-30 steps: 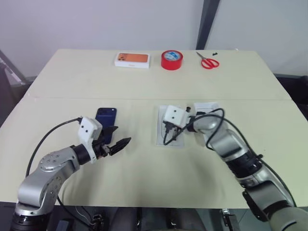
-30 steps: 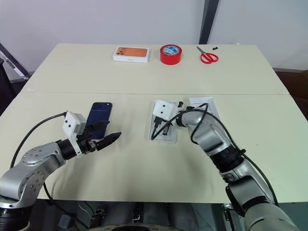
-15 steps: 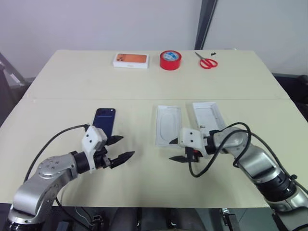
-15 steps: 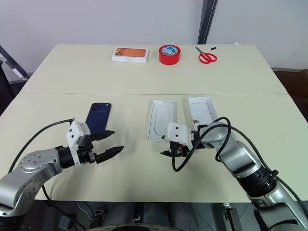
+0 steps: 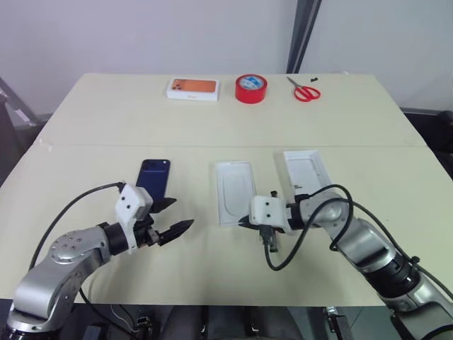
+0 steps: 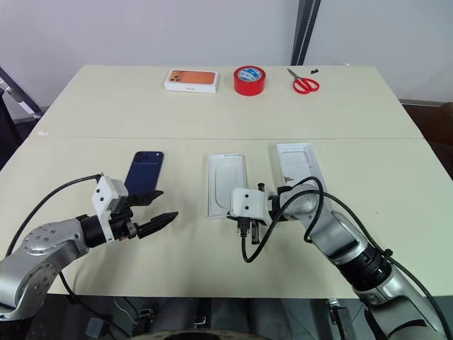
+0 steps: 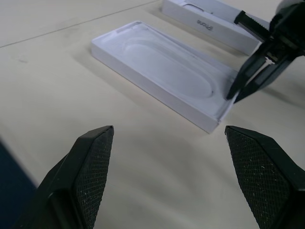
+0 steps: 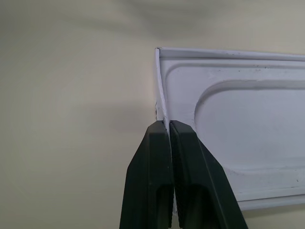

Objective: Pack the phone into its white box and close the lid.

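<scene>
On table, we are still lacking any packing: phone lying bare beside left gripper, fingers apart, empty. Right gripper pinching rim of white recessed tray. White box with printed side lying just right of it, uncovered.

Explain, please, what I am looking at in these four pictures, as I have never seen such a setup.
This is a two-armed humanoid robot at a table. Two pictures come from its head camera, looking down; two from wrist cameras, looking along the black fingers. On the table lie a dark blue phone, a white insert with an oval recess, another white tray and, farther back, an orange-printed carton, red tape and scissors. The left gripper is open and empty; the right gripper pinches the insert's rim.
</scene>
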Robot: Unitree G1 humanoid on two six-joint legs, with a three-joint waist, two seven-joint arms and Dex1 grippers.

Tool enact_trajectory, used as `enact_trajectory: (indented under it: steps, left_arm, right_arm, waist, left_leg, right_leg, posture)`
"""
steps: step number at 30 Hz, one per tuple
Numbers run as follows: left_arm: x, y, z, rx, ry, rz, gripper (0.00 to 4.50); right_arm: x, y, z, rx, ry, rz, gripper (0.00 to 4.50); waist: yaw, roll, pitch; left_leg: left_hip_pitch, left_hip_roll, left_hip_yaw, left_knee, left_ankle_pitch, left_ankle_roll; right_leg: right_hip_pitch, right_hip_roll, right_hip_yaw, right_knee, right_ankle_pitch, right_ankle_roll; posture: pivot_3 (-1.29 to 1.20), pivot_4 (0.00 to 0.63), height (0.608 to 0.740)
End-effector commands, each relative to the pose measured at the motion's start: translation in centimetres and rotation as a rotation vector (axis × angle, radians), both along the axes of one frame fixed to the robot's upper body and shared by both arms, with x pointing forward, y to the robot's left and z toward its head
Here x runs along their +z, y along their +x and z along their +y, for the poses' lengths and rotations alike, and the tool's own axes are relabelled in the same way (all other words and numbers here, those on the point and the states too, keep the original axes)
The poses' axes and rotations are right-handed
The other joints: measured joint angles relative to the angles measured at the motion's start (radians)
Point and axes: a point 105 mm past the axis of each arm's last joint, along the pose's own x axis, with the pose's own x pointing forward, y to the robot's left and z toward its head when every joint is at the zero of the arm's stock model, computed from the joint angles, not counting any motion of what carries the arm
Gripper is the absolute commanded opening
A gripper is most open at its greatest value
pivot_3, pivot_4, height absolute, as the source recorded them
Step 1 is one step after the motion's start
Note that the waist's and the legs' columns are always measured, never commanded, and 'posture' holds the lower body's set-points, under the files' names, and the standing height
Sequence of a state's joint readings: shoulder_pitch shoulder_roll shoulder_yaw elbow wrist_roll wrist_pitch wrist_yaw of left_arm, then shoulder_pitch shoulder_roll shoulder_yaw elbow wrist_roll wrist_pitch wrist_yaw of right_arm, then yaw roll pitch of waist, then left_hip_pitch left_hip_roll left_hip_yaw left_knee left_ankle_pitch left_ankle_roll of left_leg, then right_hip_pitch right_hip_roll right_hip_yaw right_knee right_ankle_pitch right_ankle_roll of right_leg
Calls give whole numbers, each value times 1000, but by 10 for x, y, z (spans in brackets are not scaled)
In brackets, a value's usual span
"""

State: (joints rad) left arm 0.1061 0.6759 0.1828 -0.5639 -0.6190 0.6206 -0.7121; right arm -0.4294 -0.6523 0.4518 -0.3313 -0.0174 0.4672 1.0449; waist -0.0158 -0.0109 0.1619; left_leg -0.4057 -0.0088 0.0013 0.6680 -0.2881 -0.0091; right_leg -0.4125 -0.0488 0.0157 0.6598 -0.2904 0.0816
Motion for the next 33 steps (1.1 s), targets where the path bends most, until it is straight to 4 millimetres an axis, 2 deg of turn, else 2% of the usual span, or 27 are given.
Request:
enact_trajectory:
  steps: [1,3,4,5,10,11,15,16,17,19,21,22,26,33]
  left_arm:
    - [12,-2,0,6,-8,-45,3961]
    - [12,-2,2,19,-9,-48,3961]
    - [13,-1,3,27,-10,-50,3961]
    - [13,-1,4,33,-11,-52,3961]
    - [25,4,22,128,-45,-86,3961]
    - [27,5,25,144,-53,-91,3961]
    - [40,17,60,341,-129,-102,3961]
    - [40,20,66,377,-131,-98,3961]
    - [37,25,76,446,-141,-76,3961]
    - [26,34,99,594,-160,6,3961]
    - [19,40,112,686,-187,65,4489]
    - [18,42,114,710,-205,81,4500]
    - [14,56,123,797,-290,191,4500]
    - [-5,77,115,794,-308,418,4500]
  right_arm:
    - [12,0,11,21,46,-19,38]
    - [19,-1,16,18,87,17,38]
    - [23,-2,17,17,109,37,665]
    - [25,-2,19,15,120,50,886]
    - [55,2,29,-8,277,92,3344]
    - [60,2,31,-10,304,105,3344]
    - [75,28,53,-109,376,98,3344]
    - [74,33,57,-136,375,96,2705]
    - [73,41,64,-169,368,97,2429]
    - [69,53,80,-202,345,70,1435]
    - [65,61,95,-220,322,43,319]
    - [63,63,101,-221,310,31,37]
    - [51,69,120,-231,241,-22,37]
    - [31,71,139,-204,149,-105,37]
  waist:
    - [1,0,0]
    - [1,0,0]
    - [1,0,0]
    - [2,0,0]
    - [0,0,0]
    - [-1,0,0]
    - [-5,0,0]
    - [-5,0,0]
    - [-4,0,0]
    - [-3,0,0]
    - [-4,-1,-1]
    - [-4,-1,-1]
    - [0,-4,-2]
    - [-12,-5,-2]
  left_leg:
    - [0,0,0,0,0,0]
    - [0,0,0,0,0,0]
    - [0,0,0,0,0,0]
    - [0,0,0,0,0,0]
    - [0,0,0,0,0,0]
    - [0,0,0,0,0,0]
    - [0,0,0,0,0,0]
    - [0,0,0,0,0,0]
    - [0,0,0,0,0,-1]
    - [0,0,0,0,1,-1]
    - [0,0,0,0,1,-2]
    - [-1,-1,0,0,1,-2]
    - [-5,-1,0,0,2,-4]
    - [-4,-2,0,0,4,-6]
  right_leg:
    - [0,0,0,0,0,0]
    - [0,0,0,0,0,0]
    - [0,0,0,0,0,0]
    - [0,0,0,0,0,0]
    - [0,0,0,0,0,0]
    - [0,0,0,0,0,0]
    - [-1,0,0,1,0,0]
    - [-1,0,0,2,0,0]
    - [-1,0,0,3,0,0]
    - [-1,0,0,3,0,0]
    - [-3,1,0,4,0,0]
    - [-4,1,0,4,0,0]
    - [-8,0,0,5,0,1]
    - [-10,2,0,8,0,1]
  posture:
    - [0,150,729]
    - [0,150,729]
    - [0,150,729]
    - [0,150,729]
    - [0,150,729]
    - [0,150,729]
    - [0,150,729]
    - [0,150,729]
    - [0,150,729]
    - [0,150,729]
    - [0,150,729]
    - [0,150,729]
    - [0,150,729]
    - [0,150,729]
